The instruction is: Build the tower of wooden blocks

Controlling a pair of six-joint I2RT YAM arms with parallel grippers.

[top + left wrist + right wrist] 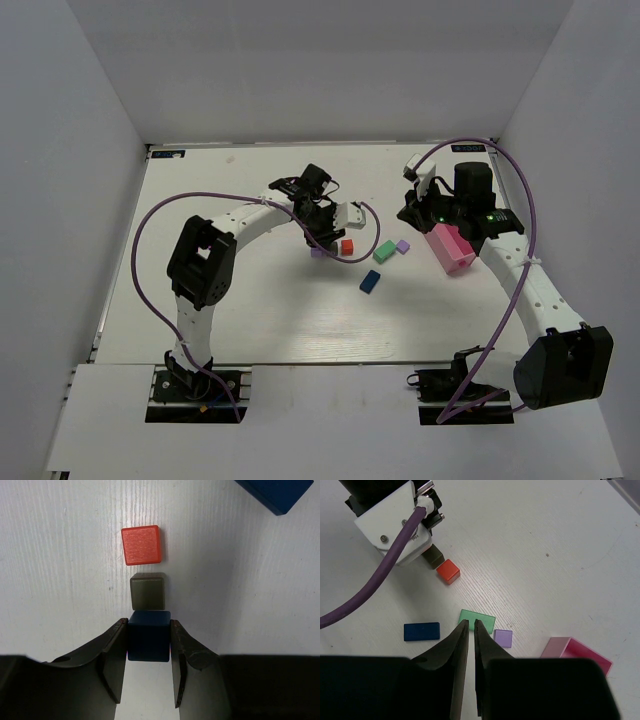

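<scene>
Left end effector [148, 630] clamps the dark blue cube [148, 637], apparently mid-place; next it likely needs setting squarely onto the purple cube [148, 591].

left gripper [148, 626] clamps dark blue cube [149, 642] | brown cube [147, 591] just beyond | red cube [142, 545] farther | blue brick [277, 492] top right

My left gripper [148, 626] has a first cube [148, 645] between its fingers [114, 660]; a second cube [148, 591] lies just ahead, a third cube [142, 545] beyond that (all three in line). A long brick [275, 492] lies apart, ahead to the right.
</scene>
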